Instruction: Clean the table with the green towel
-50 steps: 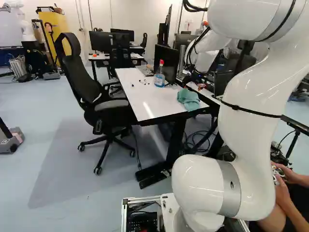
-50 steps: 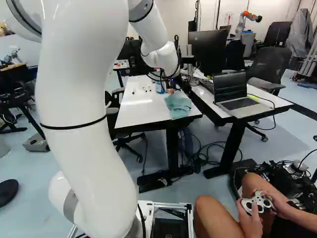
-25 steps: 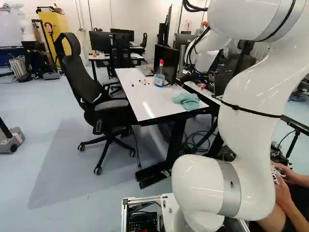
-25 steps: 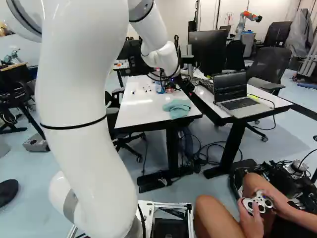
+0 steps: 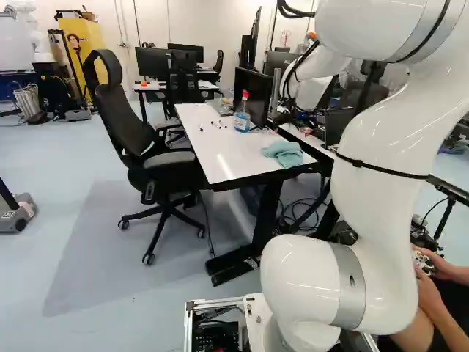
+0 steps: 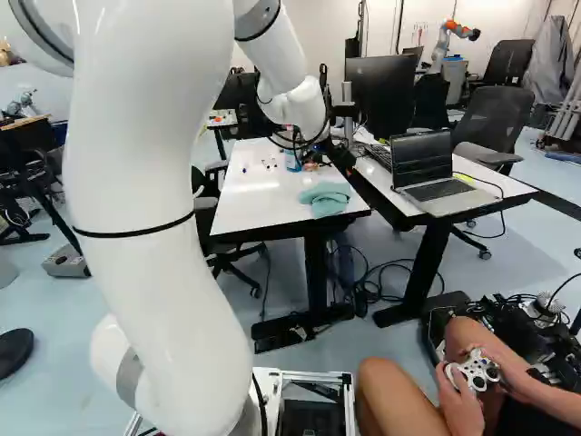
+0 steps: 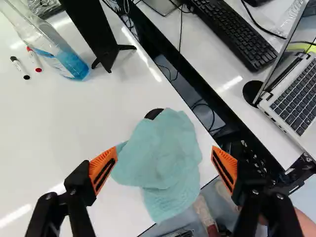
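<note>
Standing beside a black chair [image 5: 168,165], the white bench [image 5: 220,147] is overhung by the claw [image 6: 334,162], which is released, its fingers spread wide. Between and below them, the green towel [image 7: 163,148] is crumpled at the bench's near corner, draped partly over the edge. Farther back, a bottle [image 7: 73,64] of blue liquid has two markers [image 7: 34,59] to its left.

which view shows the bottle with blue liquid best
The left base view: the bottle stands there upright on the table, red top and blue liquid both in sight. The wrist view shows its lower part larger, but the top is out of view. In the right base view the arm hides its top.
</note>
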Robot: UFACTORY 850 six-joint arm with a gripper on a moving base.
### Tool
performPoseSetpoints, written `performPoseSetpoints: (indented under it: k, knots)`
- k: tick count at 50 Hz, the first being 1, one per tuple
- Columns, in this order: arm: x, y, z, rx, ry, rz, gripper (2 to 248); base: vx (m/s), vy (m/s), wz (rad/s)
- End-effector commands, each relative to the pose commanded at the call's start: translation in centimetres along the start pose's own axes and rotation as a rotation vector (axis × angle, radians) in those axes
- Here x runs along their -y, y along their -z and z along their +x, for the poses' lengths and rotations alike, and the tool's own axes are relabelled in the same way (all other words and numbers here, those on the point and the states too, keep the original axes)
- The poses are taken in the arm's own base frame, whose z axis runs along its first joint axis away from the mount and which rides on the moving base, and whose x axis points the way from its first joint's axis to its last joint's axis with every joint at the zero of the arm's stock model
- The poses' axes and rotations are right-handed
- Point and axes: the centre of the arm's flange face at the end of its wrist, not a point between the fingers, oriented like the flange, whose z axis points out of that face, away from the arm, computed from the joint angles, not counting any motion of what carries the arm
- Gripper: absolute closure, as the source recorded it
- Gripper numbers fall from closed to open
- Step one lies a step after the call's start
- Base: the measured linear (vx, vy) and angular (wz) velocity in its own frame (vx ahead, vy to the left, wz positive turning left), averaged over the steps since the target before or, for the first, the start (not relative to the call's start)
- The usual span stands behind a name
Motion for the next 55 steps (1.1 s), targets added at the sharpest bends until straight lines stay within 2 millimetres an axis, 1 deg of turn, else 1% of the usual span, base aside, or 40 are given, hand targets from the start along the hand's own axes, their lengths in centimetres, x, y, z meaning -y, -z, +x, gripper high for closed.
performPoseSetpoints:
  k: [14, 28, 42, 55]
  knots:
    - [0.6, 0.1, -1.0, -0.021, 0.009, 0.007, 3, 0.000, 0.000, 0.000]
    - [1.6, 0.4, -2.5, -0.053, 0.023, 0.018, 3, 0.000, 0.000, 0.000]
    - [2.8, 0.7, -4.8, -0.098, 0.041, 0.034, 3, 0.000, 0.000, 0.000]
    - [4.1, 1.2, -7.5, -0.149, 0.061, 0.054, 3, 0.000, 0.000, 0.000]
